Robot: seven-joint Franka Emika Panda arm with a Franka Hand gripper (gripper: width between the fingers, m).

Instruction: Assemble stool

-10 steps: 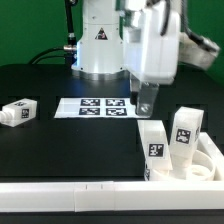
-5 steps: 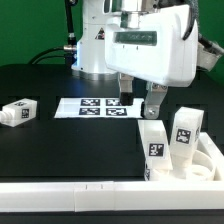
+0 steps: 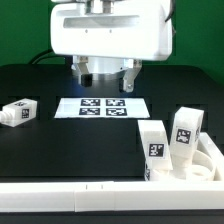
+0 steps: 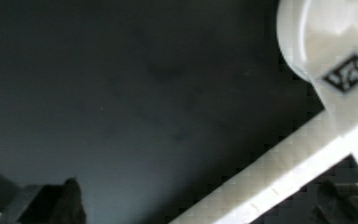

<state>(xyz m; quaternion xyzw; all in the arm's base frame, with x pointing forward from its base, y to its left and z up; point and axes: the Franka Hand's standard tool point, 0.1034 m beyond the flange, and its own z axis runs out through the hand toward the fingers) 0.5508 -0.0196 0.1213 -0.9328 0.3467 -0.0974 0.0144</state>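
Stool: you see it as loose white plastic pieces on the matte black worktop (image 3: 50,150), one at the exterior view's left and the rest grouped at its right.
Lying leg (image 3: 17,112): stubby and blocky, on its side near the exterior view's left edge. Its long axis runs across the view, slightly slanted, and a black-and-white square tag faces you.
Marker board (image 3: 100,106): thin flat white sheet with two rows of square tags, lying flat near the middle.
Tool (image 3: 106,74): hangs over the worktop near the marker board with its dark-tipped fingers spread wide and nothing between them. The bulky white arm body above it is cut off by the top edge.
Front upright leg (image 3: 152,150): stands on end, long axis vertical, tag toward you.
Rear upright leg (image 3: 184,134): just beside it toward the exterior view's right, also on end, tag toward you.
Seat (image 3: 208,160): round flat disc. Only a curved rim shows past the two upright legs, and the near rail hides its lower edge. You cannot tell whether those legs are joined to it.
Rail (image 3: 90,197): long, smooth and white, running straight along the near edge.
Wrist view: blurred. A straight white band (image 4: 274,165) and a rounded white part (image 4: 327,40) bearing a tag show over dark worktop, but you cannot tell which pieces they are.
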